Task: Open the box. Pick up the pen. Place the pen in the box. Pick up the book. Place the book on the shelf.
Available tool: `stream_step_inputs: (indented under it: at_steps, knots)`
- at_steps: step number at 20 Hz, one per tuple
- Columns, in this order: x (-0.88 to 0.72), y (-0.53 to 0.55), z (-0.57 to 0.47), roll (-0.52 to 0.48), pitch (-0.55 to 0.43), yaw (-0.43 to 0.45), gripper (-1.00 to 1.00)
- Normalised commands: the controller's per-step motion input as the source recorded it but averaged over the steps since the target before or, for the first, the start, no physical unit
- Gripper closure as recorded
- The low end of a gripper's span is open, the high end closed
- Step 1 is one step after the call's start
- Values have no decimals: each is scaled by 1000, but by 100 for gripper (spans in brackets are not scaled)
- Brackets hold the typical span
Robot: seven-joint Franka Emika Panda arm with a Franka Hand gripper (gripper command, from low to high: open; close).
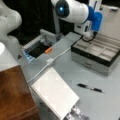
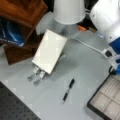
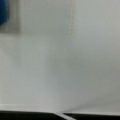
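Grey tabletop (image 1: 100,105) takes up most of both front views. Toward a front view's left there's an open dark recess (image 1: 37,50) with a small orange piece (image 1: 48,50) sitting at its edge, and the same orange piece (image 2: 81,28) shows near a front view's top. A white cable (image 1: 42,70) runs across the table with a little white connector block (image 1: 50,60) on it. 2 silvery metal clips (image 2: 36,75) lie side by side on the table. There's a blue thing (image 2: 11,33) tucked under the wooden furniture, can't tell what it is. Black perforated board (image 2: 12,107) sits in a front view's bottom left corner.
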Motion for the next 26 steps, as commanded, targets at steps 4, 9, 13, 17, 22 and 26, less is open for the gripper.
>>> stream_step_inputs:
  at_steps: [4, 9, 13, 17, 22, 26]
  knots:
    - [93, -381, 165, -417, 139, 230, -100]
    - [100, -461, 184, -483, 116, 245, -100]
    - [101, -357, 165, -502, 141, 224, -100]
    - [141, -224, 134, -626, 141, 182, -100]
    - [166, -242, 135, -669, 111, 151, -100]
    - [153, -273, 156, -651, 33, 183, -100]
